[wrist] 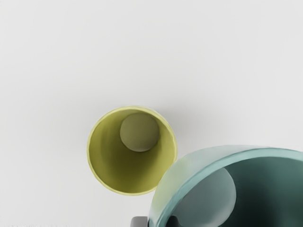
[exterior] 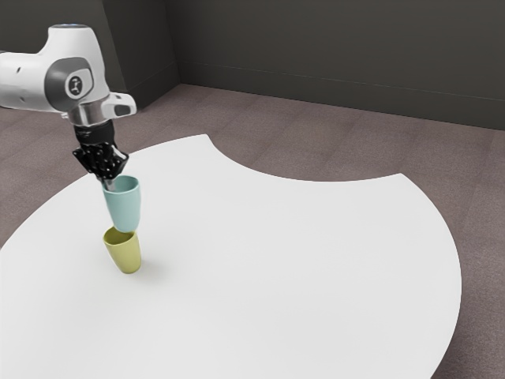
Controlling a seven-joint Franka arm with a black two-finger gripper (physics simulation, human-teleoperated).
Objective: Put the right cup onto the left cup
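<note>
In the exterior view my gripper is shut on the rim of the teal cup, which hangs upright with its opening up. The yellow-green cup stands upright on the table below it, and the teal cup's base overlaps its rim in that view. From the wrist view, the gripper has one fingertip outside and one inside the wall of the teal cup. The open mouth of the yellow-green cup lies beside the teal cup there, not centred under it.
The white table has a rounded edge with a curved cut-out on its far side. Beyond it are a brownish floor and a dark wall.
</note>
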